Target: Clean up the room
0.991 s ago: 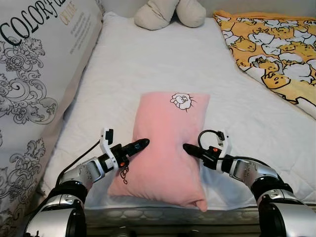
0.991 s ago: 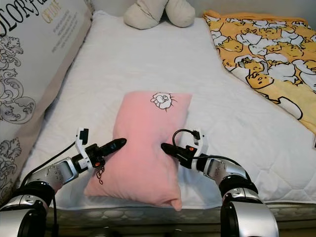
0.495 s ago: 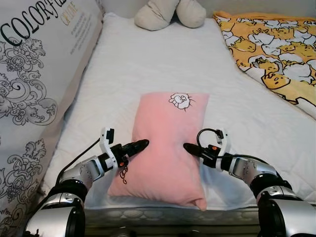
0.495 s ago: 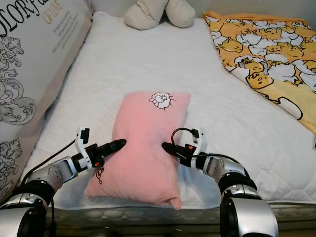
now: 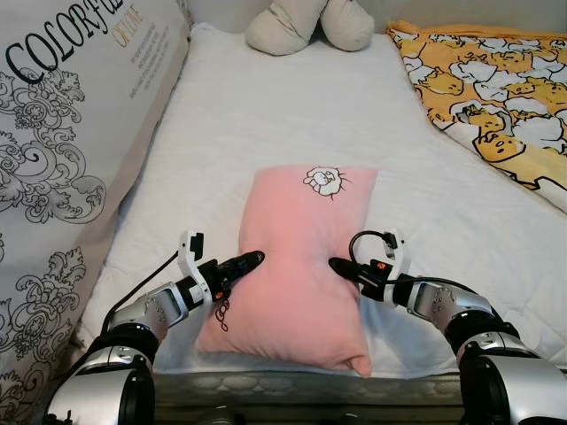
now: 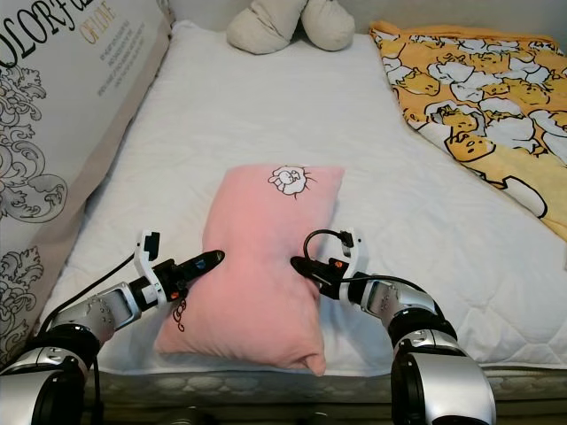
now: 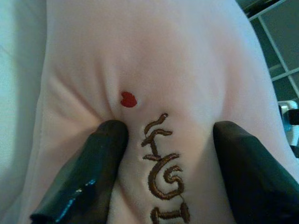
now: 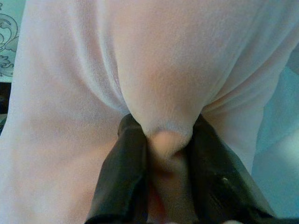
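Pillow [image 5: 301, 257], pink and soft, is laid lengthwise on the white mattress [image 5: 266, 115], close to the near edge of the bed. A small cartoon figure [image 5: 324, 181] is printed near its far end, and brown stitched letters [image 7: 166, 179] with a small red heart [image 7: 127, 99] are seen near its left side.

The pillow is gripped from both sides. The left gripper [image 5: 237, 266] is placed at the left edge of the pillow. In the left wrist view its two black fingers [image 7: 93, 168] are held apart, and the fabric with the letters is pressed between them, so a wide fold of the pillow is held. The right gripper [image 5: 344, 268] is placed at the right edge of the pillow. In the right wrist view its fingers [image 8: 128, 177] are almost closed, and a narrow pinch of pink fabric is squeezed between them.

A large cushion [image 5: 62, 150] with black ornaments and letters is leaned along the left side of the bed. A beige plush toy [image 5: 306, 22] is laid at the far end of the mattress. A yellow blanket [image 5: 496, 97] with cartoon pictures is spread over the right side of the bed.
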### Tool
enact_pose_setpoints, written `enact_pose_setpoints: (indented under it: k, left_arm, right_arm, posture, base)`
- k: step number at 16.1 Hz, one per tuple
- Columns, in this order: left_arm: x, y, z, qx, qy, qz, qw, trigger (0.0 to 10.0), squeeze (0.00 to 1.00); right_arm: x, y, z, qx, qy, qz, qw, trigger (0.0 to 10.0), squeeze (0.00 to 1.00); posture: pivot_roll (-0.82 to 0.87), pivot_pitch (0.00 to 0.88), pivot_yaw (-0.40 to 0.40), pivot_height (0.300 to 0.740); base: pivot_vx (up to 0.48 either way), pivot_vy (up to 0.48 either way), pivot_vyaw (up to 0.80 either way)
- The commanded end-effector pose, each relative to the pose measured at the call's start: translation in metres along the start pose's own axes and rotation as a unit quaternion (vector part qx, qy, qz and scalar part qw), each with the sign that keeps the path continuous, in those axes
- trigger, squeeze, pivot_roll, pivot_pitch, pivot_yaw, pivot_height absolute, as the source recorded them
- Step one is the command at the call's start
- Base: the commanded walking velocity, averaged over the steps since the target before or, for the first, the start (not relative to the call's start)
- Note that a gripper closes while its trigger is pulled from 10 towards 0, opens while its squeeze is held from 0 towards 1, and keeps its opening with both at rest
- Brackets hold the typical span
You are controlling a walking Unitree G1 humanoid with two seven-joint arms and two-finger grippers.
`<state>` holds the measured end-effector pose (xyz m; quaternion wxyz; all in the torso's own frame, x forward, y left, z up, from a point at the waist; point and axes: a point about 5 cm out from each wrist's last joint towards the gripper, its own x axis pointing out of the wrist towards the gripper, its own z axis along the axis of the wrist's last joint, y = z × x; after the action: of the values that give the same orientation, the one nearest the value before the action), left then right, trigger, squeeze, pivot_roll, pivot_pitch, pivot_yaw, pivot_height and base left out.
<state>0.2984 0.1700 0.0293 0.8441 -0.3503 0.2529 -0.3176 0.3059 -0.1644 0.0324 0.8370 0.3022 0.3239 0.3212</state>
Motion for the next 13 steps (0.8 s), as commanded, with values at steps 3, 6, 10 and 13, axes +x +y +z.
enact_pose_setpoints:
  k: [3, 6, 10, 13]
  left_arm:
    - [0.003, 0.0, -0.012, -0.015, 0.021, 0.005, 1.0, 0.0, 0.0]
    - [0.006, -0.005, -0.011, -0.033, 0.024, -0.023, 0.999, 0.0, 0.0]
    - [0.009, -0.008, 0.0, -0.027, 0.015, -0.031, 0.999, 0.0, 0.0]
    - [0.012, -0.012, 0.009, -0.027, -0.007, -0.044, 0.999, 0.0, 0.0]
  right_arm:
    - [0.004, 0.002, -0.002, 0.002, 0.006, -0.002, 1.0, 0.0, 0.0]
    - [0.006, 0.005, 0.001, 0.01, -0.006, 0.011, 1.0, 0.0, 0.0]
    - [0.005, 0.006, 0.0, 0.013, 0.004, 0.022, 1.0, 0.0, 0.0]
    - [0.006, 0.009, 0.006, 0.019, -0.01, 0.031, 0.999, 0.0, 0.0]
  posture:
    - [-0.08, 0.001, 0.02, 0.74]
    - [-0.08, 0.0, 0.026, 0.74]
    - [-0.08, 0.0, 0.035, 0.74]
    - [-0.08, 0.0, 0.03, 0.74]
  base:
    - [0.0, 0.0, 0.0]
    - [0.0, 0.0, 0.0]
    - [0.0, 0.0, 0.0]
    - [0.0, 0.0, 0.0]
